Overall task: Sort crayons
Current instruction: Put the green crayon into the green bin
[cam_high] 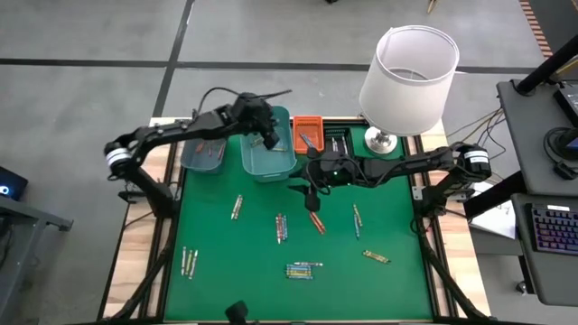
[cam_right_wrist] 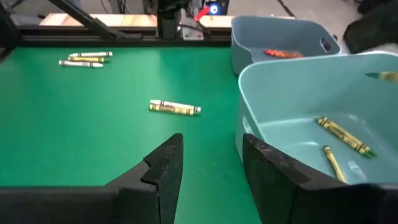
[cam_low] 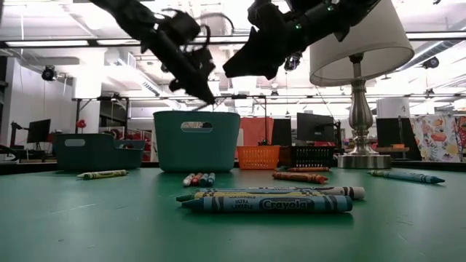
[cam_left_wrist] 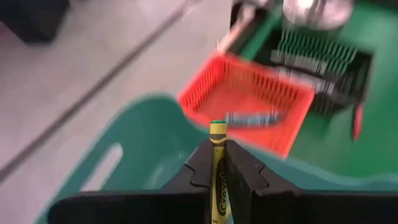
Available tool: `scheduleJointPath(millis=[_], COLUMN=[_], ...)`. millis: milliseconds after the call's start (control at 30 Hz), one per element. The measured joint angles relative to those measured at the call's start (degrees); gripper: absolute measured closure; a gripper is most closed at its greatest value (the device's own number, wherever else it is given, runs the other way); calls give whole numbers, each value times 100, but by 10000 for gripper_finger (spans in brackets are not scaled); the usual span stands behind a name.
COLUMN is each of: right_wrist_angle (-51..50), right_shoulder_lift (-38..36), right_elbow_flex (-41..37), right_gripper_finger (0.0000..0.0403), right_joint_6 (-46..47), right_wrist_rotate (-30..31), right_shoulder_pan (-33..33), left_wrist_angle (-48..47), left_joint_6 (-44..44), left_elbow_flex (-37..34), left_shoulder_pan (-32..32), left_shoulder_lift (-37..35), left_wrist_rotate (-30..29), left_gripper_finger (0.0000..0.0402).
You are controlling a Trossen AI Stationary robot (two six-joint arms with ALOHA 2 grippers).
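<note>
My left gripper (cam_left_wrist: 217,149) is shut on a yellow-green crayon (cam_left_wrist: 217,132), above the near teal bin (cam_high: 268,162), which holds two yellow crayons (cam_right_wrist: 342,135). My right gripper (cam_right_wrist: 211,163) (cam_high: 309,191) stands open with nothing between its fingers, above the green mat just right of that bin. Several crayons lie flat on the mat: two groups at the left, a group (cam_high: 304,269) near the front, two orange-red ones (cam_high: 317,221) below my right gripper. A second bin (cam_right_wrist: 283,37) holds an orange-red crayon (cam_right_wrist: 282,54). My left gripper pinches the yellow-green crayon's wrapped shaft (cam_left_wrist: 219,177) between its two fingers. The crayon lies along the fingers, and its tip (cam_left_wrist: 217,126) sticks out past them. The fingers slant down from the table's left toward the teal bin. The crayon is clear of the bin and the mat.
An orange basket (cam_high: 307,133) with a blue crayon (cam_left_wrist: 252,118) and a black basket (cam_high: 336,142) stand to the right of the teal bins. A lamp with a white shade (cam_high: 408,77) stands at the far right corner. The mat's near half (cam_high: 235,289) has open room between the crayons.
</note>
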Motion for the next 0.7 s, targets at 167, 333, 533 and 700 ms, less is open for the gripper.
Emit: scheduleJointPath(millis=[167,333,533,700], right_wrist_angle=[-151,-150,-149,-120], right_shoulder_lift=[-2,-9,-11,-20], right_elbow_flex=[0,0,-2,8], right_gripper_finger=[248,248,248,248], right_joint_6=[27,131,205,262], right_wrist_rotate=[-2,-4,-7,-8], right_shoulder_pan=[0,0,0,0], left_wrist_angle=[-715,-845,-957,-948], left_joint_6=[169,199,148,159], left_elbow_flex=[331,408,389,384], left_shoulder_pan=[5,9,33,35], left_shoulder_lift=[530,815,853,846], left_wrist_rotate=[-58,-107,-542,-570], left_gripper_finger=[402,401,375,346])
